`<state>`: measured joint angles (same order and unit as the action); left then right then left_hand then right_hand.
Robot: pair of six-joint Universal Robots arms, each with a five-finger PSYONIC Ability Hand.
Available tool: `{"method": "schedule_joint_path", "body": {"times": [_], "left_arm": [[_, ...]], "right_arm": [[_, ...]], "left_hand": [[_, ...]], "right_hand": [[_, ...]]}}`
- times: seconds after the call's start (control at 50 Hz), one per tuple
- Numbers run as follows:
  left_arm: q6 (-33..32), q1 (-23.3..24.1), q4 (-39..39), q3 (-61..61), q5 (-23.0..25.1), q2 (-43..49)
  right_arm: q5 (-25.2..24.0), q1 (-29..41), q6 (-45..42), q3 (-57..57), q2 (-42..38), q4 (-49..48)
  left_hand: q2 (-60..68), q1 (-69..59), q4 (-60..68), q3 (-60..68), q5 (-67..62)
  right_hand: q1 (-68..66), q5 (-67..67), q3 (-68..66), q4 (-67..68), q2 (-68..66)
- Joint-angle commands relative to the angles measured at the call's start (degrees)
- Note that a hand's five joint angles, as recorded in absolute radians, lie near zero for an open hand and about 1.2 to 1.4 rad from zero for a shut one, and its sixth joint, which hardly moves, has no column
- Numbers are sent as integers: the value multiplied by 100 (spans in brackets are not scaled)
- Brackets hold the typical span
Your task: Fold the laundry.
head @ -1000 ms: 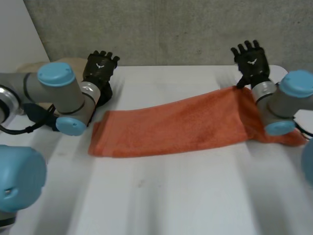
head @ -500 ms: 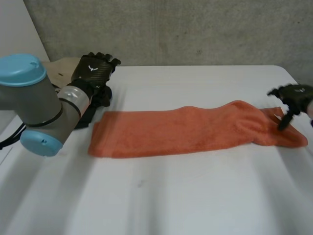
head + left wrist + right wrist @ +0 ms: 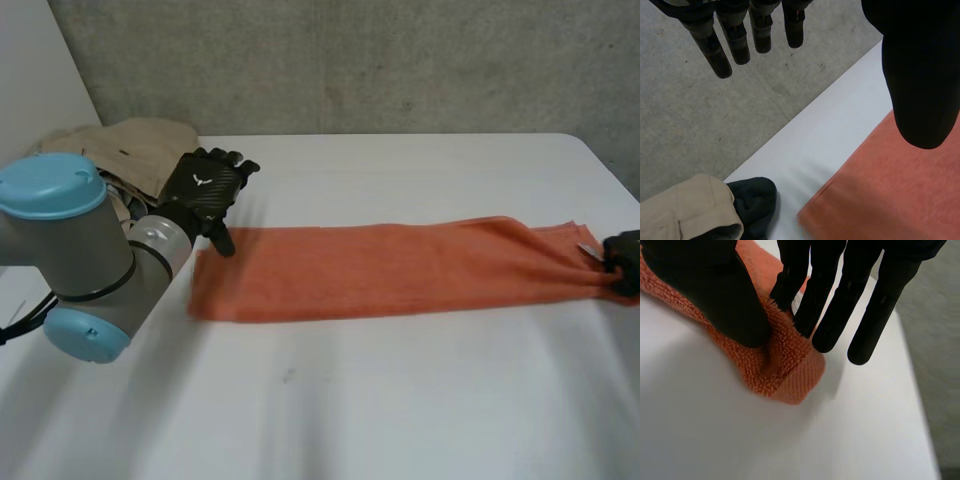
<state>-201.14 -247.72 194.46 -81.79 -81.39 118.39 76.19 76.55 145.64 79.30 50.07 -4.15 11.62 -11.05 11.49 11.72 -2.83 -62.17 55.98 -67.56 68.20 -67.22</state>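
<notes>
An orange towel (image 3: 400,265) lies stretched in a long strip across the white table (image 3: 400,400). My left hand (image 3: 205,185) hovers open over the towel's far left corner, fingers straight and spread. In the left wrist view its thumb (image 3: 920,75) hangs above the towel (image 3: 900,200), apart from it. My right hand (image 3: 625,262) is at the strip's right end. In the right wrist view its thumb (image 3: 725,295) and fingers pinch a bunched fold of the towel (image 3: 785,370) near the corner.
A pile of beige clothes (image 3: 130,150) lies at the table's far left, with a dark garment (image 3: 752,200) beside it near the towel's corner. The table's right edge runs just past my right hand. A grey wall stands behind the table.
My right hand came down from the far side to the towel's right end and closed on it, pulling the strip straight. My left hand shifted to the towel's far left corner.
</notes>
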Motion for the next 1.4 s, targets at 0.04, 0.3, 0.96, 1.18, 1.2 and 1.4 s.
{"method": "schedule_joint_path", "body": {"times": [0.04, 0.3, 0.96, 1.18, 1.2, 1.4], "left_arm": [[40, -75, 13, -188, -35, -210], [93, -339, 110, -759, -17, -747], [295, 223, 110, -646, 9, -1151], [155, 1471, -153, 751, 53, -106], [59, 1567, -328, 1004, 27, 147], [-750, 1718, -1831, 1991, -52, 1300]], "right_arm": [[554, -772, -500, -2, 232, -402], [397, 745, -1881, -319, 723, -1069], [-1010, 3763, -197, 867, 1513, -1404], [-817, 2374, 2118, 1149, 2104, -122], [-817, 2269, 1978, 1184, 1999, 123], [-720, 1882, 1177, 1500, 1744, 424]], "left_hand": [[-162, 105, -149, -172, 283], [-162, 105, -149, -172, 283], [-162, 105, -149, -172, 283], [-162, 105, -149, -172, 283], [-162, 105, -149, -172, 283], [1186, -1243, 1200, 1176, -1065]], "right_hand": [[-1783, 1402, -1244, 1180, -1278], [-1783, 1402, -1244, 1180, -1278], [5217, -5598, 5756, -5820, 5722], [5217, -5598, 5756, -5820, 5722], [5217, -5598, 5756, -5820, 5722], [5217, -5598, 5756, -5820, 5722]]}}
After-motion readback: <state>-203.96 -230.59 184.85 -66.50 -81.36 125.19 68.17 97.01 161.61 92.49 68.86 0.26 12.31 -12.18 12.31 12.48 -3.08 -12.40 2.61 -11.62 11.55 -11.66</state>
